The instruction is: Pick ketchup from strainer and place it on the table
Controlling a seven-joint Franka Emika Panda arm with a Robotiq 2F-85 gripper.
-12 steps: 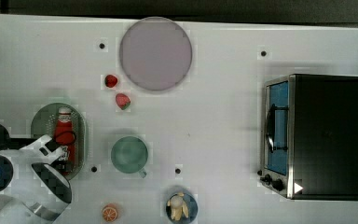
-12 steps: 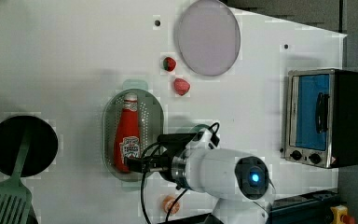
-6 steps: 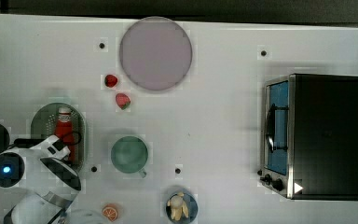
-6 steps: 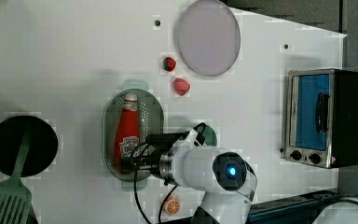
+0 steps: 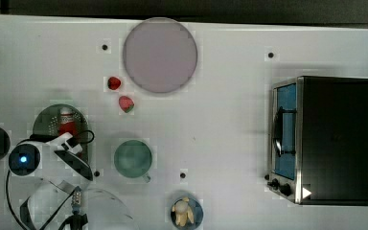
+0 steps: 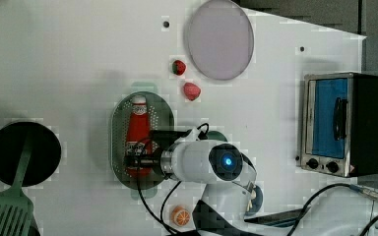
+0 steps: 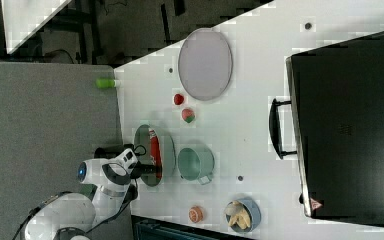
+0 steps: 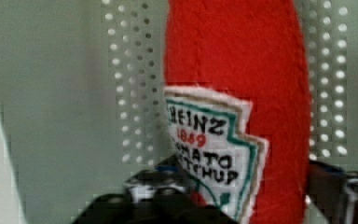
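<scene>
Wrist view: ketchup [image 8: 242,93] between jaws.

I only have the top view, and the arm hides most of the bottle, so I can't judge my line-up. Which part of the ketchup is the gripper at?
Observer: In the left view, the gripper is at the label end of the ketchup, away from the white cap.
Operator: Is the bottle lifted or lying down?
Observer: Lying down. The wrist view shows its red body on the strainer, against the perforated floor.
Operator: Which way does the label face?
Observer: Towards the wrist camera, which reads "Heinz tomato ketchup".
</scene>
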